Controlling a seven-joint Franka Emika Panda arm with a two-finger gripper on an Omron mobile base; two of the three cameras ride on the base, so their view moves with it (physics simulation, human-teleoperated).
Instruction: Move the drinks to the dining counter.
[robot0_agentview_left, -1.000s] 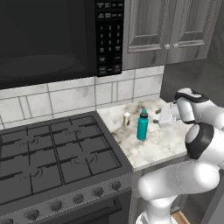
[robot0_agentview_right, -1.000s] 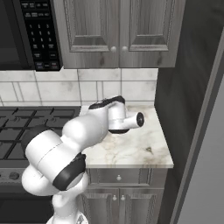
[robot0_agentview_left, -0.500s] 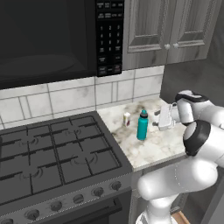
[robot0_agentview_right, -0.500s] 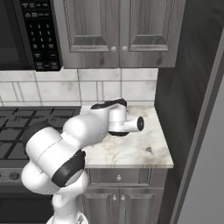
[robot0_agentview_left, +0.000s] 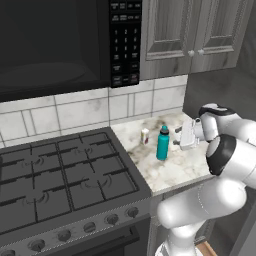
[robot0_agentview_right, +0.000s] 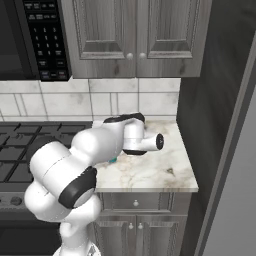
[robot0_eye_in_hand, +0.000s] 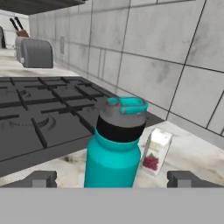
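Gripper (robot0_eye_in_hand: 111, 178) at the bottom of the hand view stands spread wide, one dark tip either side of the teal water bottle with a dark grey cap (robot0_eye_in_hand: 114, 146), not touching it. Just behind, right of centre, stands a small pale carton with red fruit print (robot0_eye_in_hand: 155, 152) on the marble worktop (robot0_agentview_left: 170, 170), beside the black gas stove (robot0_agentview_left: 60, 175).

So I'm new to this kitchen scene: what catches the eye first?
The teal water bottle stands upright on the marble worktop right of the black stove. The open gripper faces it from the side. Beside the bottle stands a small pale carton near the tiled wall.
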